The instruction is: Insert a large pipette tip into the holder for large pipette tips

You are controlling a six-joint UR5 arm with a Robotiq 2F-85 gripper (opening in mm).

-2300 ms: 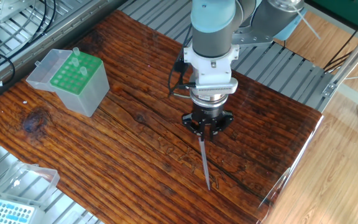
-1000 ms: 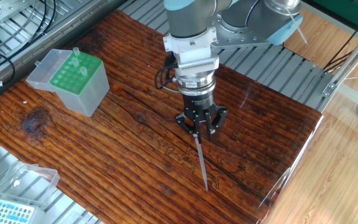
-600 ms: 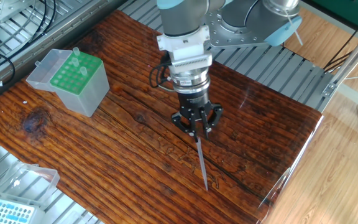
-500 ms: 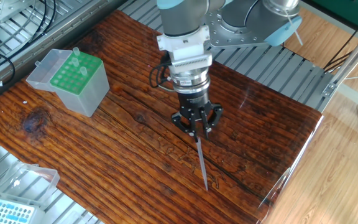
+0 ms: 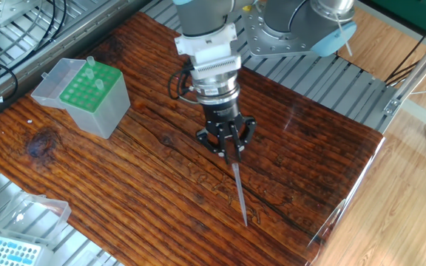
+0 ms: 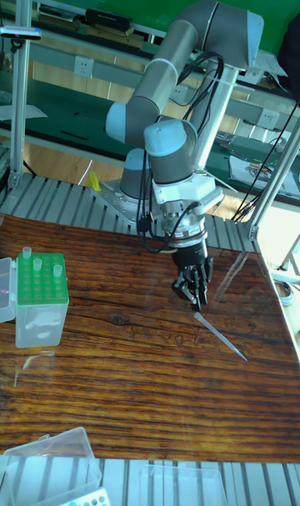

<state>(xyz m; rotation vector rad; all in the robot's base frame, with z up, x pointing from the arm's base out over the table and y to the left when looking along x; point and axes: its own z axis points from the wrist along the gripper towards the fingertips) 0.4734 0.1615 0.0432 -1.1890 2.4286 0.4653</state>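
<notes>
claw [image 5: 229,153] down low over the wooden table [image 5: 124,185], fingers partly open just short of and above the thick end of the large pipette tip [image 5: 239,193]. the tip lies flat on the boards, fine point aimed toward the table's near edge. well off to the side stands the holder for large pipette tips [image 5: 93,94], green top up, clear lid hinged open, a few tips [image 6: 37,264] standing in its holes. blue-grid box [image 5: 7,250] sits at the near corner.
</notes>
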